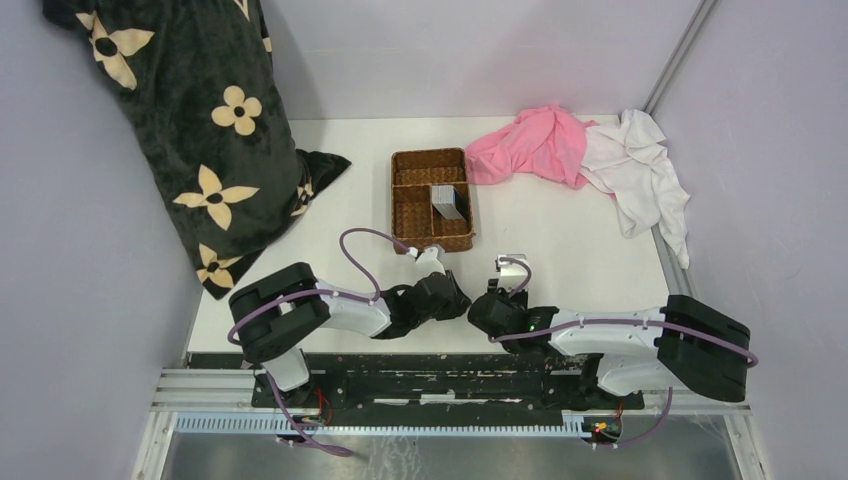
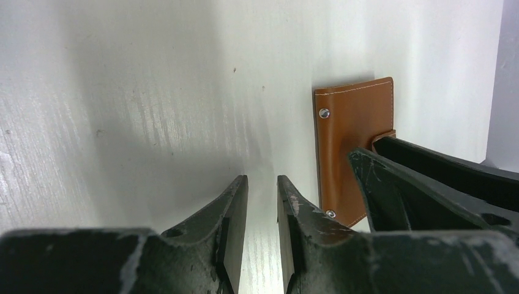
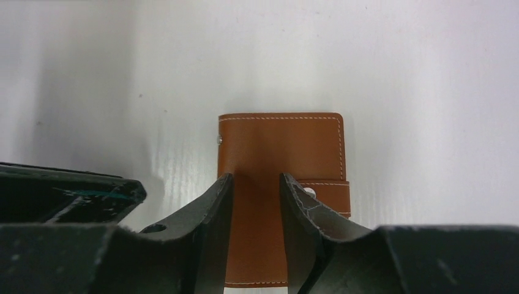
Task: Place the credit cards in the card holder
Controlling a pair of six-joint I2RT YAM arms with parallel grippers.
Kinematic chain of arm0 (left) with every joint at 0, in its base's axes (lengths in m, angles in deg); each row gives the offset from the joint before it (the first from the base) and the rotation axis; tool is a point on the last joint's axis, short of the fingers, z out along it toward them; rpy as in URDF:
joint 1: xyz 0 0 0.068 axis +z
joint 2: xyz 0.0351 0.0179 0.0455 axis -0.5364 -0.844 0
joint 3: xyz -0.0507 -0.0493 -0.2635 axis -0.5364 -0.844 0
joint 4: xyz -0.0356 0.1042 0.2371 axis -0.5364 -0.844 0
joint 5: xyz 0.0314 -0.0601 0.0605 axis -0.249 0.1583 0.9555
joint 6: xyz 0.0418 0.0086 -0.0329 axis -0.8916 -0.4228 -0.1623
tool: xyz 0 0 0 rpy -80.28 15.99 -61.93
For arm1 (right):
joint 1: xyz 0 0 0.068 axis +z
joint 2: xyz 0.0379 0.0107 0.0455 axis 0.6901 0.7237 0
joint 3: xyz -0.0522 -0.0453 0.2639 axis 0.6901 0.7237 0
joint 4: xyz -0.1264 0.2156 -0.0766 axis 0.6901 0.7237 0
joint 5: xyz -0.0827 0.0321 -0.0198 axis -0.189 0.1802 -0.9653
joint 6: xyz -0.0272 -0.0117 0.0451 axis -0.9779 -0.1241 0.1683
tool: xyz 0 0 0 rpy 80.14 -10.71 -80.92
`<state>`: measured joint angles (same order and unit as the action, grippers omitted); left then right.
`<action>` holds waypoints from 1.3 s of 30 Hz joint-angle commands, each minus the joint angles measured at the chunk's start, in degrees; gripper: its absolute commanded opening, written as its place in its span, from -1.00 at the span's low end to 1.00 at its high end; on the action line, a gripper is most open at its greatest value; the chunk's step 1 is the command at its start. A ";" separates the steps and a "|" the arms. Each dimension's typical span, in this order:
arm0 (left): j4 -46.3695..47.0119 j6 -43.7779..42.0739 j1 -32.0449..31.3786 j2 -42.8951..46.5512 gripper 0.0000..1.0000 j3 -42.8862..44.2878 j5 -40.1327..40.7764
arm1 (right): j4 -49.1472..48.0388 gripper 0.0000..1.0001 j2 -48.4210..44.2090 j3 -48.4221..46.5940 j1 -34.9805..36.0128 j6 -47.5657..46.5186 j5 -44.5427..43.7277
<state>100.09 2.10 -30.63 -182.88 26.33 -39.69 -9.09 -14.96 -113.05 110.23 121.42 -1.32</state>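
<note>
The card holder (image 3: 278, 144), a closed brown leather wallet with a snap tab, lies flat on the white table. My right gripper (image 3: 256, 176) hovers just over its near half with the jaws open and nothing gripped between them. In the left wrist view the card holder (image 2: 349, 147) lies to the right of my left gripper (image 2: 262, 179), which is open over bare table. In the top view both grippers, left (image 1: 458, 298) and right (image 1: 482, 305), meet tip to tip and hide the holder. Grey credit cards (image 1: 450, 203) stand in the wicker basket.
The brown wicker basket (image 1: 410, 215) with compartments sits just beyond the grippers. Pink cloth (image 1: 535, 145) and white cloth (image 1: 640, 170) lie at the back right. A black flowered blanket (image 1: 200, 130) hangs over the back left. The right arm's fingers (image 2: 428, 184) crowd the left wrist view.
</note>
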 commanded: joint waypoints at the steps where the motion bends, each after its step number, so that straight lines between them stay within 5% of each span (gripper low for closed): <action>1: -10.54 -4.44 -0.21 -1.58 -0.32 -0.89 0.90 | -1.59 -0.19 -3.11 -3.80 -0.12 -5.91 0.57; 10: -10.79 -4.94 -0.91 -1.40 -0.32 0.48 0.43 | 0.49 -0.15 -8.44 -4.98 -0.15 -7.07 -0.40; 26: -8.79 -7.01 -2.60 -1.77 -0.31 3.24 -2.74 | 13.94 0.12 -26.99 7.91 -0.15 19.75 -7.84; 39: -8.71 -7.03 -2.59 -3.03 -0.31 4.77 -3.49 | 12.83 0.08 -28.54 12.31 -1.03 23.70 -8.00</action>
<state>95.67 -1.99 -32.71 -184.11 30.65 -42.23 4.79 -44.16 -101.42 109.75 142.92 -6.77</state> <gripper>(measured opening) 0.343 0.544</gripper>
